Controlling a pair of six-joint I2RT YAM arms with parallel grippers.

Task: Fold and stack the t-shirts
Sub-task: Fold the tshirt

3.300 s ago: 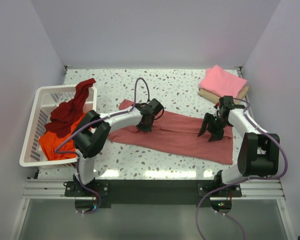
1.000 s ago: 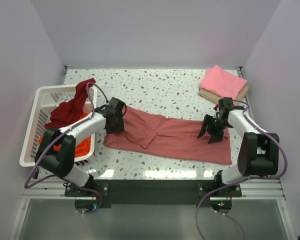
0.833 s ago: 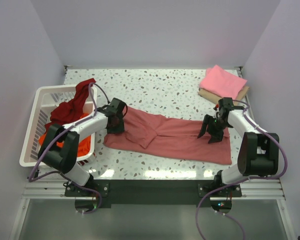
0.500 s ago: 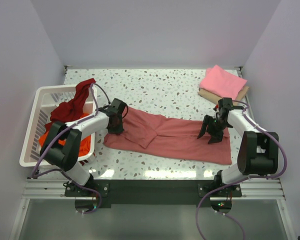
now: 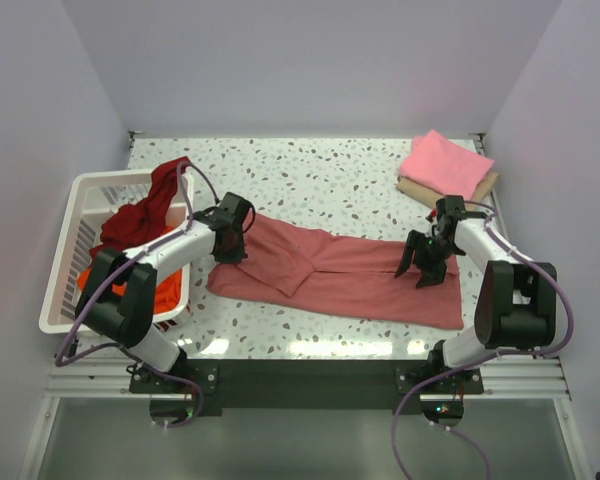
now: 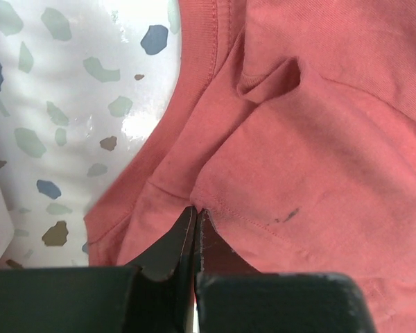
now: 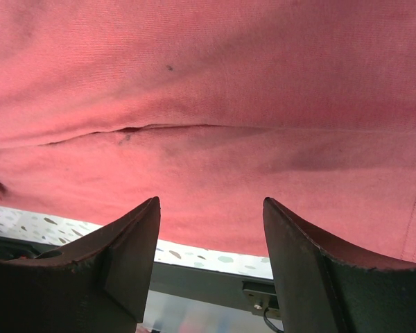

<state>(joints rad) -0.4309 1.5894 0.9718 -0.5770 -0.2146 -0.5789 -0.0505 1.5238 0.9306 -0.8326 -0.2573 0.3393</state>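
The dusty rose-red t-shirt [image 5: 350, 275] is lying spread lengthwise across the middle of the speckled terrazzo desk [image 5: 330, 170], a long flat band of matte knit with a diagonal fold running near its left end. The left arm [image 5: 170, 250] is reaching in low from beside the basket, and the left jaws are clenching a small ridge of this cloth [image 6: 319, 139] at the shirt's left edge, the two dark tips pressed together with the fabric puckering between them. Around the pinch the cloth is creasing softly; a stitched ribbed hem [image 6: 201, 41] is curving along the edge, and a small dark smudge [image 6: 288, 216] is showing on the weave.

The right jaws are standing released, their broad wedge-shaped black fingers [image 7: 132, 257] spread wide over the shirt's right part [image 7: 208, 104], where a shallow fold line is crossing the fine knit. Whether they are touching the cloth cannot be told.

The bright pink t-shirt [image 5: 445, 163] is sitting folded into a neat rectangle on a tan piece [image 5: 420, 190] at the far right corner. The dark maroon t-shirt [image 5: 145, 215] is draping crumpled over the white slatted plastic basket [image 5: 105, 180], with the orange t-shirt [image 5: 168, 288] bunching inside.
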